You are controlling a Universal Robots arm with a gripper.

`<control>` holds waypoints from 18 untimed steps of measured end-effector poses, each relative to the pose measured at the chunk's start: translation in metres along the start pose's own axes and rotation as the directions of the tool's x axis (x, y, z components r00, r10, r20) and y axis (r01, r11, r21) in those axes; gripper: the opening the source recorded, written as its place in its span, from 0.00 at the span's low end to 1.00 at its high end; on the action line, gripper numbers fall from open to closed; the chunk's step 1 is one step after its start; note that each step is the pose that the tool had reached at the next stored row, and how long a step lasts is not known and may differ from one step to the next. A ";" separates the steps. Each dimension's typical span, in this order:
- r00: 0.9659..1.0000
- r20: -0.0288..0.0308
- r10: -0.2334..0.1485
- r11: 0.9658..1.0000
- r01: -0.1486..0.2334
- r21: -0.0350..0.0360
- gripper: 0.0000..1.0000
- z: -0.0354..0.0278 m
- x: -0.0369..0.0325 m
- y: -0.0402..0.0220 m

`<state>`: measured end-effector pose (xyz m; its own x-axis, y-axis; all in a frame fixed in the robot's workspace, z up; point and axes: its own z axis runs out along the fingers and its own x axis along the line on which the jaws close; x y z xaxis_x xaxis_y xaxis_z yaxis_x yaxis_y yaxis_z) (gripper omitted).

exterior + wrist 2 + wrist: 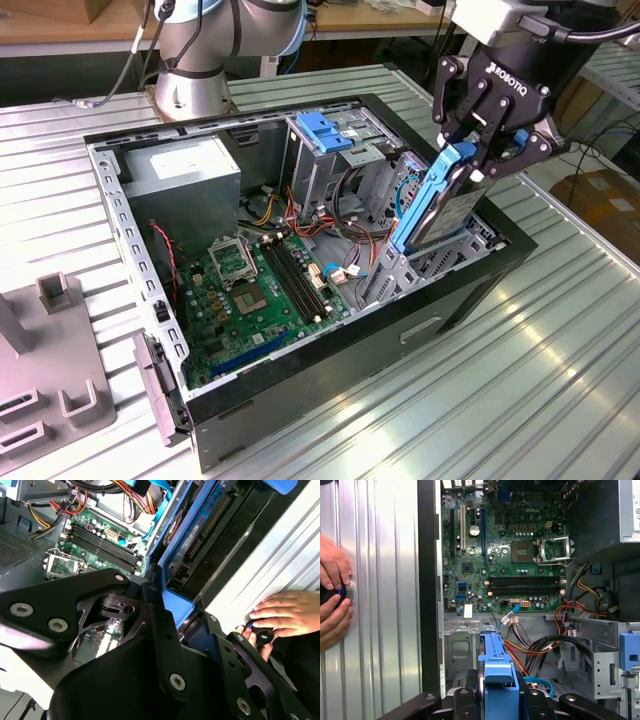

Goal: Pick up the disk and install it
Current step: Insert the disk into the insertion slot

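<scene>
A person's hands [331, 565] (on a knob [331, 594]) run off the edge.

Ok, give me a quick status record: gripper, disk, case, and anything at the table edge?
gripper: shut on the upper end of the disk
disk: steeply tilted, lower end down in the computer case, not seated flat
computer case: open, motherboard exposed
person's hand: on the table beside the case, touching a small black object

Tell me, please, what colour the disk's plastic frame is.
The frame is blue, best seen in the exterior view, where the gripper holds the disk.
</scene>
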<state>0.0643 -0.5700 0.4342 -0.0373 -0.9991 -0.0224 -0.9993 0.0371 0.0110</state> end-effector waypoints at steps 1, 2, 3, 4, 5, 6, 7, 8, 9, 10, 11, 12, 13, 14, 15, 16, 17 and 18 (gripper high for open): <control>1.000 0.000 0.000 1.000 0.000 0.000 0.37 0.0017 0.0000 0.0000; 1.000 0.000 0.000 1.000 0.000 0.000 0.37 0.0029 0.0001 0.0000; 1.000 0.000 0.000 1.000 0.000 0.000 0.37 0.0039 0.0001 0.0000; 1.000 0.000 0.000 1.000 0.000 0.000 0.37 0.0057 0.0001 -0.0001; 1.000 0.000 0.000 1.000 0.000 0.000 0.37 0.0076 0.0002 -0.0001; 1.000 0.000 0.000 1.000 0.000 0.000 0.37 0.0085 0.0002 -0.0001; 1.000 0.000 0.000 1.000 0.000 0.000 0.37 0.0095 0.0002 -0.0001; 1.000 0.000 0.000 1.000 0.000 0.000 0.37 0.0116 0.0003 -0.0001; 1.000 0.000 0.000 1.000 0.000 0.000 0.37 0.0141 0.0003 -0.0002; 1.000 0.000 0.000 1.000 0.000 0.000 0.37 0.0158 0.0004 -0.0002; 1.000 0.000 0.000 1.000 0.000 0.000 0.37 0.0174 0.0004 -0.0002; 1.000 0.000 0.000 1.000 0.000 0.000 0.37 0.0187 0.0004 -0.0002; 1.000 0.000 0.000 1.000 0.000 0.000 0.37 0.0196 0.0004 -0.0002; 1.000 0.000 0.000 1.000 0.000 0.000 0.37 0.0210 0.0005 -0.0002; 1.000 0.000 0.000 1.000 0.000 0.000 0.37 0.0220 0.0005 -0.0002; 1.000 0.000 0.000 1.000 0.000 0.000 0.37 0.0229 0.0005 -0.0002; 1.000 0.000 0.000 1.000 0.000 0.000 0.37 0.0242 0.0005 -0.0002; 1.000 0.000 0.000 1.000 0.000 0.000 0.37 0.0258 0.0006 -0.0003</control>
<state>0.0643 -0.5700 0.4084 -0.0373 -0.9990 -0.0225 -0.9993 0.0371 0.0110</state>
